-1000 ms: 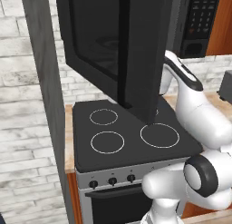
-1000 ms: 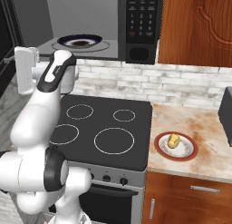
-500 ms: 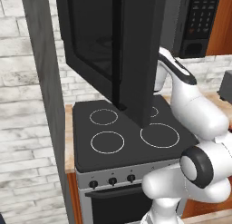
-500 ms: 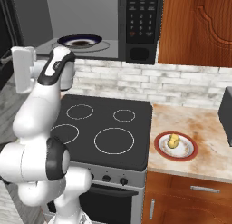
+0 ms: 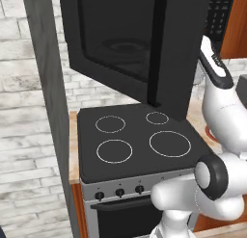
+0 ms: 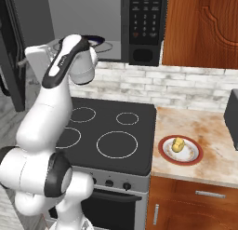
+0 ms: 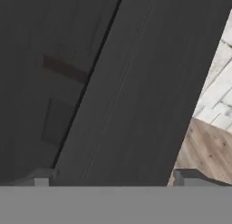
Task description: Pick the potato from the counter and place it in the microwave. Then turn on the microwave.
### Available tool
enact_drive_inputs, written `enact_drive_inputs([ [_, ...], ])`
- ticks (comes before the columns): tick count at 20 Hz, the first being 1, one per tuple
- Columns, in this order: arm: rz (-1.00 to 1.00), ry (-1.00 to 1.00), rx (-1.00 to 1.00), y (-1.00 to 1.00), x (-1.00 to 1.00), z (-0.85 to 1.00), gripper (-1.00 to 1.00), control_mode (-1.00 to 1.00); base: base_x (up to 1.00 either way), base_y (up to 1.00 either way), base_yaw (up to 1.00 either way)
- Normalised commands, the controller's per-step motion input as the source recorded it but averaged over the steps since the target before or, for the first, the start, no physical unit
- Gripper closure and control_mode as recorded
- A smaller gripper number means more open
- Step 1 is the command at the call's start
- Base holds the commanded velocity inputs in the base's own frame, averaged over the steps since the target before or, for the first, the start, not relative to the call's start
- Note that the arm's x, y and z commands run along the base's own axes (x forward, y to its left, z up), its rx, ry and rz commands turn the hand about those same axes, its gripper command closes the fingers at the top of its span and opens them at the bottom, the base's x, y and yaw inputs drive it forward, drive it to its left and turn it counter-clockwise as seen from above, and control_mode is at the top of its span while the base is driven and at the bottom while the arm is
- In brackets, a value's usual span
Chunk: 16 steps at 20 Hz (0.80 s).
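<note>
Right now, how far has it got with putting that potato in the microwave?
Done: the microwave stands with its door swung wide open. In hand: nothing; the gripper is open and empty, up close to the dark door. Left: the potato still sits on the red-rimmed plate on the counter, so picking, placing and switching on all remain.

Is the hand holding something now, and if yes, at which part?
Nothing is held. The hand is open, and the potato lies on the plate.
</note>
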Motion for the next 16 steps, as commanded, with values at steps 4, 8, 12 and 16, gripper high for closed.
enact_drive_inputs([
  [4, -0.18, -0.42, -0.04, -0.15, -0.72, 0.00, -1.00, -1.00, 0.00, 0.00, 0.00],
  [8, -0.23, -0.35, 0.00, 0.00, -1.00, -0.10, -1.00, -1.00, 0.00, 0.00, 0.00],
  [12, -0.22, -0.23, 0.03, 0.00, -1.00, -0.09, -1.00, -1.00, 0.00, 0.00, 0.00],
  [16, -0.17, -0.19, 0.06, 0.00, -0.84, -0.01, -1.00, -1.00, 0.00, 0.00, 0.00],
])
